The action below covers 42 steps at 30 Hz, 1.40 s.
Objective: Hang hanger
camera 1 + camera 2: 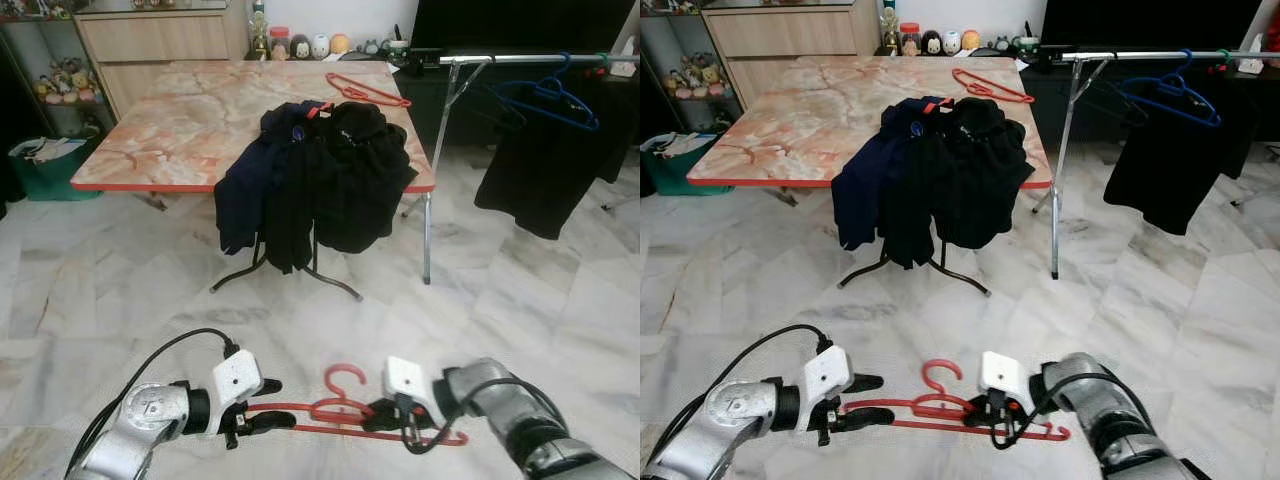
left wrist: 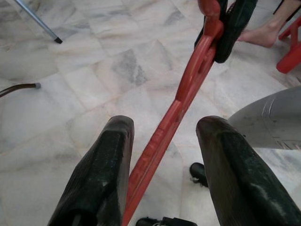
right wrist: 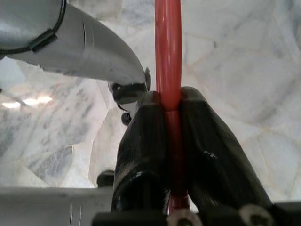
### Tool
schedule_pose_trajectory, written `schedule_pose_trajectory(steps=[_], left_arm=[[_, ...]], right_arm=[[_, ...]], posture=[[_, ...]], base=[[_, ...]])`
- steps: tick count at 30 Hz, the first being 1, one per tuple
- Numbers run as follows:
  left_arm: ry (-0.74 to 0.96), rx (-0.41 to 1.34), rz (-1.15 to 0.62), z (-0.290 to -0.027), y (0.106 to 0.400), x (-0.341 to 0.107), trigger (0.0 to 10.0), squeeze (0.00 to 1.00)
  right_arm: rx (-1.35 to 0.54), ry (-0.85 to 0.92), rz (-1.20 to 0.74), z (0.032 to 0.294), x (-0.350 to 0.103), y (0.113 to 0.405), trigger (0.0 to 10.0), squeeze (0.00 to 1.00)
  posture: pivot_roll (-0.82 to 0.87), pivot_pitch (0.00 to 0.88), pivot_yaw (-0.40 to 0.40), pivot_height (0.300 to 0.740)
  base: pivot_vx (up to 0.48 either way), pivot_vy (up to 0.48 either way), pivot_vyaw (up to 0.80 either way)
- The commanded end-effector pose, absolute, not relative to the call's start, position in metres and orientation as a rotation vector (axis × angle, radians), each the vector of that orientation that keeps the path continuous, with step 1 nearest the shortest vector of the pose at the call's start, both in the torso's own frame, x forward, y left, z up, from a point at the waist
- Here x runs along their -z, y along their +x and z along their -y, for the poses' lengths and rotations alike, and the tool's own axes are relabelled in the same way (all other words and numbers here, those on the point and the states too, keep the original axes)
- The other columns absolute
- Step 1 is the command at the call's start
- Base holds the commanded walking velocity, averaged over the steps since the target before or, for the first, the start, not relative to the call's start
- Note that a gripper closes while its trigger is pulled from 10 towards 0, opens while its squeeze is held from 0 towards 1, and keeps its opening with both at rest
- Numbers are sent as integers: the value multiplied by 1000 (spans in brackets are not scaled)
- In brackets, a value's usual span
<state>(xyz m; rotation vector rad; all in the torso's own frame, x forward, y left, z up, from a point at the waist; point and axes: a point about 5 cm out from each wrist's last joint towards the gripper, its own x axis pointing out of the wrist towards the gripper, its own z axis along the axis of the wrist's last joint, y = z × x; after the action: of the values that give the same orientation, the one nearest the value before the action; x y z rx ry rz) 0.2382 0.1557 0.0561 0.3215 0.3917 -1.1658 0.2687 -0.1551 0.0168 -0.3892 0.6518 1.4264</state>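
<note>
A: Nearest us, we held the red hanger (image 1: 340, 412) low over the marble floor (image 1: 120, 300), its long bar running crosswise in front of us, hook pointing away toward the desk. Our right tool (image 3: 171, 155) was clamped narrow on that bar, both fingers pressed against the red plastic.

B: And the left tool (image 1: 262, 405)?

A: Spread wide. In its wrist view the bar ran up between the two fingers (image 2: 101, 174) without either clearly gripping it (so we judged the right arm alone carried the hanger). The left sat at the bar's far left end, the right near the middle, just beside the hook.

B: Where did it have to go?

A: Beyond us stood the desk (image 1: 180, 130) with dark clothes (image 1: 320, 180) heaped over its near edge and another red hanger (image 1: 365, 92) lying flat near its back edge. The clothes rail (image 1: 530, 58) lay farther off and to our right, already bearing a blue hanger (image 1: 550, 98) and a black garment (image 1: 545, 165).

B: So the rail sat on the right arm's side.

A: Yes. We reckoned the right arm was the nearer one, and the hook would need lifting well up and turning across the rail before it could catch.
</note>
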Motion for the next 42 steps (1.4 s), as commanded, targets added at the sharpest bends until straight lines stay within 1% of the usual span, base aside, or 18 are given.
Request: schedule_pose_trajectory(steps=[1,2,7,16,26,32,39,42], left_arm=[[302,1142,-412,-158,241,-53,10000,0],[264,1117,-417,-157,245,-51,10000,0],[238,1109,-435,-155,247,-44,10000,0],[228,1117,-471,-155,246,-35,10000,0],[180,1180,-498,-148,245,-34,10000,0],[199,1196,-514,-152,244,-35,10000,0],[209,1180,-510,-152,245,-32,10000,0],[208,1184,-506,-149,246,-32,10000,0]], right_arm=[[-1427,-367,-644,153,-19,271,10000,0],[-1437,-346,-640,148,-19,271,10000,0],[-1466,-365,-664,143,-14,267,10000,0],[-1453,-320,-652,136,-12,266,10000,0],[-1393,-335,-597,131,-15,273,10000,0],[-1371,-378,-606,129,-12,273,10000,0],[-1363,-355,-604,129,-12,272,10000,0],[-1392,-331,-607,127,-12,271,10000,0]], posture=[[46,0,-44,716],[51,0,-46,716],[44,0,-49,716],[47,0,-52,716],[45,0,-56,716],[47,0,-58,716],[49,0,-59,716],[49,0,-59,716]], base=[[0,0,0],[0,0,0],[0,0,0],[0,0,0],[0,0,0],[0,0,0],[0,0,0],[0,0,0]])
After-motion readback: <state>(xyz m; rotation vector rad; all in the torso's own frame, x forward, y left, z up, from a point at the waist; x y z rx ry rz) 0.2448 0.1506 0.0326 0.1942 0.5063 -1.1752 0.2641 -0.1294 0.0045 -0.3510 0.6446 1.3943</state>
